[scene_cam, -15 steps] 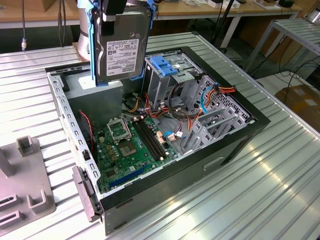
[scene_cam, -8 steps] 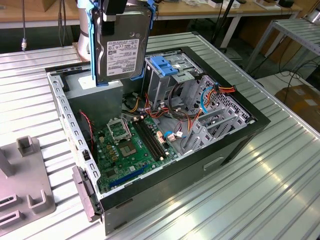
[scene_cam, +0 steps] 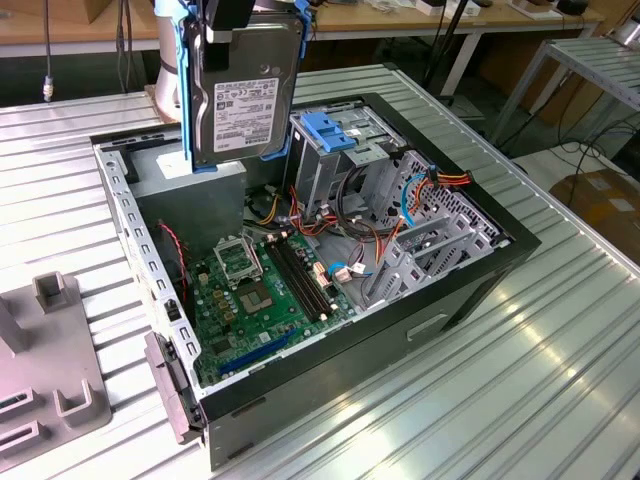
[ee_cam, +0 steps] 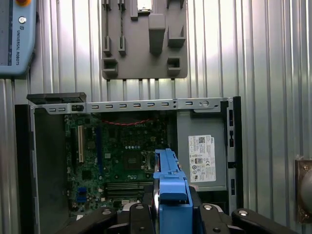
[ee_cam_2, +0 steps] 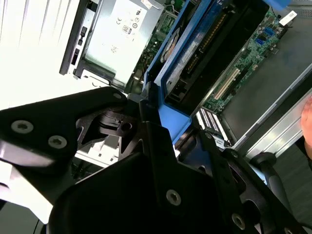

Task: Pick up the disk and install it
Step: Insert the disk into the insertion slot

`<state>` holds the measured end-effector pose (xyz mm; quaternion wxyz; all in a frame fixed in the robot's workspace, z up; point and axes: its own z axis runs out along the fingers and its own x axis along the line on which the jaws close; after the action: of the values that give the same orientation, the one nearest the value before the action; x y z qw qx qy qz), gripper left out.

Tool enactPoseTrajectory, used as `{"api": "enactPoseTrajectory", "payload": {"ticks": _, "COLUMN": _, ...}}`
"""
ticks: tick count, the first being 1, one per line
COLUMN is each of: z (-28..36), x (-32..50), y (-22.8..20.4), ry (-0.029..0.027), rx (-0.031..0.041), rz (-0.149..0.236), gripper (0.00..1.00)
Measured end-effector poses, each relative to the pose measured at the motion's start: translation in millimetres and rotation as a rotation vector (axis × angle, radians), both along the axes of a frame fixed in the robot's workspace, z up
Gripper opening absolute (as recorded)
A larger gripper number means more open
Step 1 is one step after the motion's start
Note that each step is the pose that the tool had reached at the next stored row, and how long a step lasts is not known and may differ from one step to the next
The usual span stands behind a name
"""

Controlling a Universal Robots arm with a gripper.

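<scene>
The disk, a dark hard drive in a bright blue bracket, hangs upright above the back left of the open computer case. My gripper is shut on its upper end. In the second wrist view the disk runs away from my gripper, whose black fingers clamp the blue bracket. In the first wrist view the bracket's edge sits between the gripper's links, over the green motherboard. The drive cage with a light-blue latch block stands to the disk's right in the exterior view.
Beside the motherboard inside the case lies a grey box with a white label. Loose cables cross the case near the cage. A grey fixture plate lies on the ribbed metal table at the exterior view's left. A teach pendant rests left of it in the first wrist view.
</scene>
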<state>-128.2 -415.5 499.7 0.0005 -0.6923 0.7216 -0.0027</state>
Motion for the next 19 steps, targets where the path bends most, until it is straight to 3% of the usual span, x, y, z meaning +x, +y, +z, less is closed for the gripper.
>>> {"api": "enactPoseTrajectory", "payload": {"ticks": 8, "z": -0.1, "x": 0.0, "y": -12.8, "ry": 0.0, "rx": -0.0001, "rz": 0.0, "gripper": 0.37}}
{"api": "enactPoseTrajectory", "payload": {"ticks": 19, "z": -0.2, "x": 0.1, "y": -25.6, "ry": 0.0, "rx": -0.0019, "rz": 0.0, "gripper": 0.37}}
